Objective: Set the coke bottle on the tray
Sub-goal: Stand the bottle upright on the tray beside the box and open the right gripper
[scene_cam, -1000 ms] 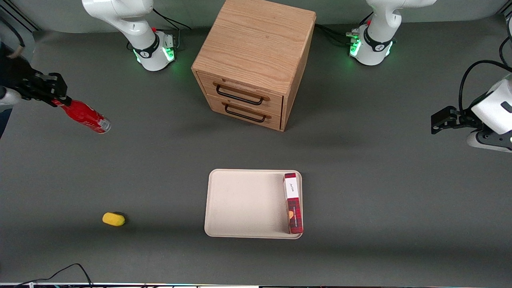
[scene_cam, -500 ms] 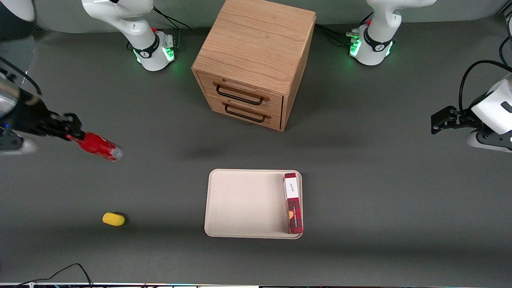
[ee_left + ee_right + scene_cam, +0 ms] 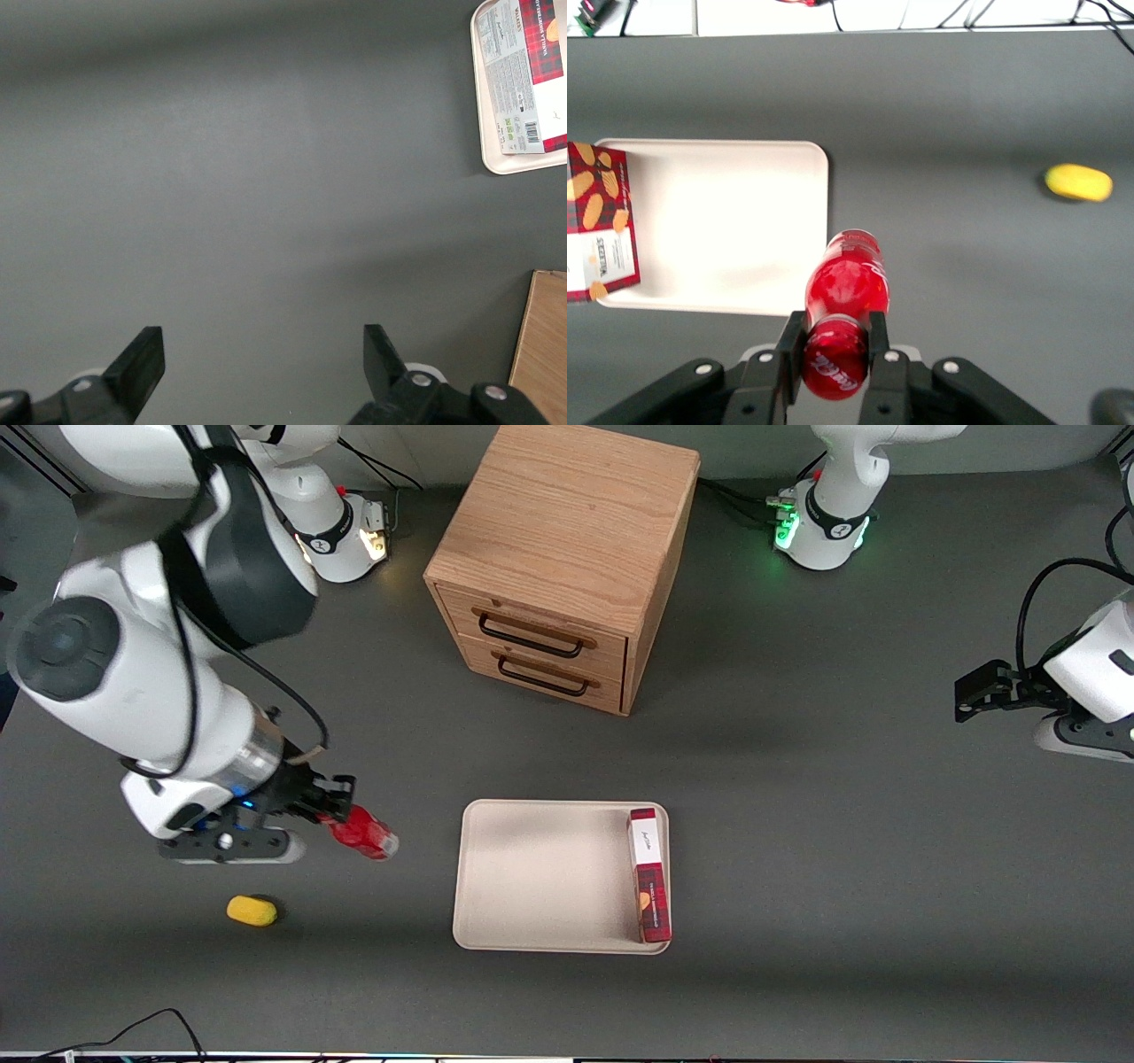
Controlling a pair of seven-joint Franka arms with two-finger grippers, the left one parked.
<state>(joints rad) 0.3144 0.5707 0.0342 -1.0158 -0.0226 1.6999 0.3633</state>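
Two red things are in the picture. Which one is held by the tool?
The bottle: the tool is shut on it, in the air beside the tray. The other red thing, the plaid box, lies in the tray.

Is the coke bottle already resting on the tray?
No, the coke bottle is held in the gripper above the table, beside the tray and not over it.

The right arm is held high above the table, its gripper [image 3: 341,815] with fingers [image 3: 790,341] clamped.
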